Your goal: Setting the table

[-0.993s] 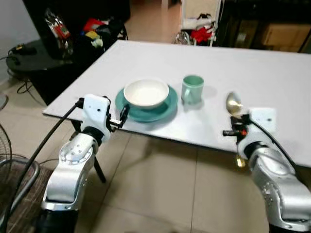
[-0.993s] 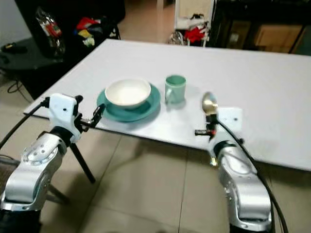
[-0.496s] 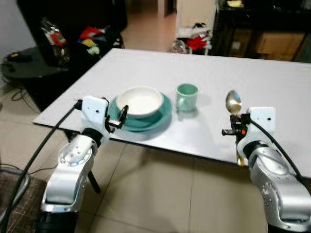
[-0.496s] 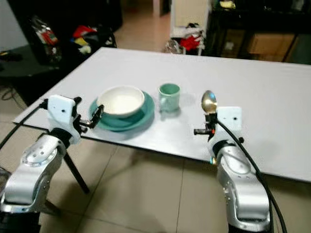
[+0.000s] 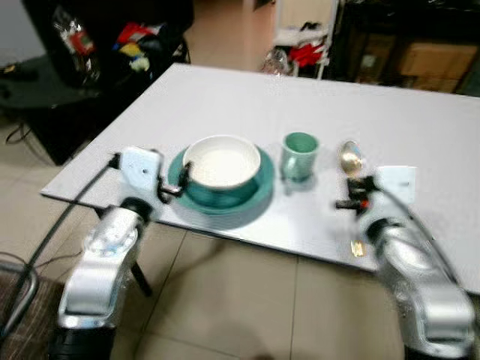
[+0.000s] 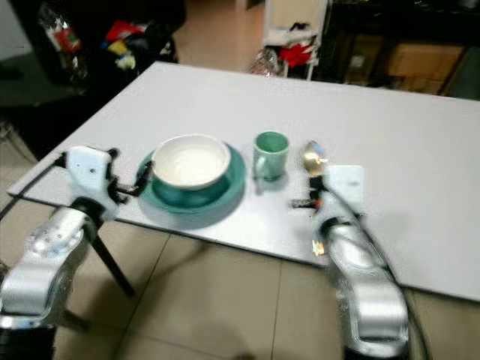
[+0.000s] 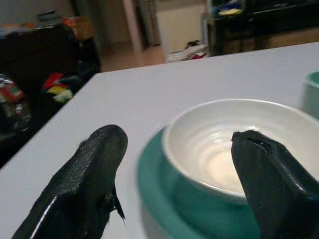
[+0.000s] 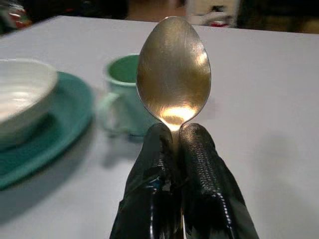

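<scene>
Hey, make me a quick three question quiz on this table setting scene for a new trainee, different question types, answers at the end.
1. True or false: the right gripper has its jaws shut on the spoon.
2. The white bowl sits on: A) the bare table, B) a teal plate, C) the floor.
3. Fill in: the left gripper, jaws open, is beside the ____ rim.

Key
1. True.
2. B, the teal plate.
3. Plate; the green mug stands on the plate's other side.
</scene>
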Robot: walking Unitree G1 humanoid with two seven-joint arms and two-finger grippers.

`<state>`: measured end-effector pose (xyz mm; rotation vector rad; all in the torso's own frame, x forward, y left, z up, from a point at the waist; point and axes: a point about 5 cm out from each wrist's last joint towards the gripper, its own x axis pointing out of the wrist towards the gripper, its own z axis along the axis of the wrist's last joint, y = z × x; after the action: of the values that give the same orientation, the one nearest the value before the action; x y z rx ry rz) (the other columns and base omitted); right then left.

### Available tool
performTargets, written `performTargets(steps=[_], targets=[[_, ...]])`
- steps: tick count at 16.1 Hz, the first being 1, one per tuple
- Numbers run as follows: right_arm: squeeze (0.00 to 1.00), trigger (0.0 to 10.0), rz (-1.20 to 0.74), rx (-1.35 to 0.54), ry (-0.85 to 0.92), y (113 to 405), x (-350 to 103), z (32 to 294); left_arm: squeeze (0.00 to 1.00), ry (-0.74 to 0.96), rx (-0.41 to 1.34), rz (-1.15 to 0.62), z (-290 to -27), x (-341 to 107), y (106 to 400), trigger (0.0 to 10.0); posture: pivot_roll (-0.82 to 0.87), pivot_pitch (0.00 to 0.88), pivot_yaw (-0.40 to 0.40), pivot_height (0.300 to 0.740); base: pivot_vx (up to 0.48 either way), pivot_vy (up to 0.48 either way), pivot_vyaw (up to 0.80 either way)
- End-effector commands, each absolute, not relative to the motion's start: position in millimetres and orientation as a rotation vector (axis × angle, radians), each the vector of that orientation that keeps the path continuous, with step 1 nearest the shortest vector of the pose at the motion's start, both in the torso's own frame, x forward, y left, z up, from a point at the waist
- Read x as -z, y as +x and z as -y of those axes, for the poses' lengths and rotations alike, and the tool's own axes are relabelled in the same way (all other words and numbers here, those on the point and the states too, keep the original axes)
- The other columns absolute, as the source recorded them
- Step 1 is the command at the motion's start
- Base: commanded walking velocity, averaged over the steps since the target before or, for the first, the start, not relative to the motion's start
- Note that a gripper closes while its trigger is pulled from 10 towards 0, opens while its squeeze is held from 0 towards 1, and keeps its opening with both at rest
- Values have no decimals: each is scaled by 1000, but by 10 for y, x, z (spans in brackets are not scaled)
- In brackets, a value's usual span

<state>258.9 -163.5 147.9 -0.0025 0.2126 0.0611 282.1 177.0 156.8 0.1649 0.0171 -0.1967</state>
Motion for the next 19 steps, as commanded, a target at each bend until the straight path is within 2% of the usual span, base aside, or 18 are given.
performTargets(steps=[1,3,6,19], targets=[[0,10000,-194,-32,-13,2592,-1523,1708,0,167,213,0,-1734,-1604,2835,10000,73,0,42,740,289,0,0],[0,10000,-195,-29,-6,2590,-1524,1713,0,169,217,2,-1729,-1610,2843,10000,73,0,43,740,294,0,0],[0,10000,-189,-39,-5,2597,-1532,1698,0,170,216,6,-1734,-1621,2846,10000,77,0,40,740,296,0,-515],[0,10000,-179,-37,-10,2603,-1549,1707,0,168,205,21,-1728,-1648,2890,10000,66,0,48,740,293,0,0]])
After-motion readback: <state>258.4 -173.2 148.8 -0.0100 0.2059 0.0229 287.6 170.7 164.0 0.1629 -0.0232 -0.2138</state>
